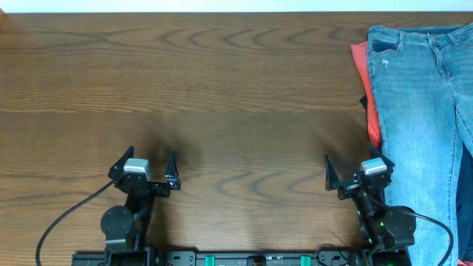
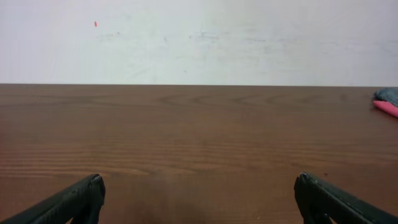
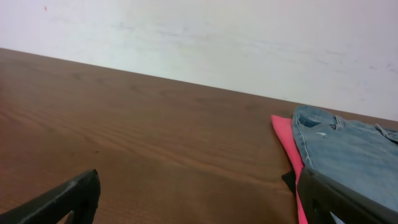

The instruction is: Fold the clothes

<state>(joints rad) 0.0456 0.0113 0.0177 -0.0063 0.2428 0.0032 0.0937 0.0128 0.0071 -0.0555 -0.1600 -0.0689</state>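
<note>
The brown wood-grain tabletop (image 1: pixel 222 81) carries a pile at its right edge: light-blue denim jeans (image 1: pixel 421 96) spread on top, a coral-red T-shirt (image 1: pixel 360 63) showing along their left side, and a dark navy garment (image 1: pixel 465 192) peeking out at the right. The left tool (image 1: pixel 151 157) gapes wide, well apart from the pile; the right tool (image 1: pixel 358 162) gapes wide too, just beside the jeans

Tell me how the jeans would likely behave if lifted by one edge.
The jeans lie flat and limp, so they would probably sag floppily. The denim looks thick, so likely heavy for cloth. They rest on the coral-red T-shirt, which might drag along.
</note>
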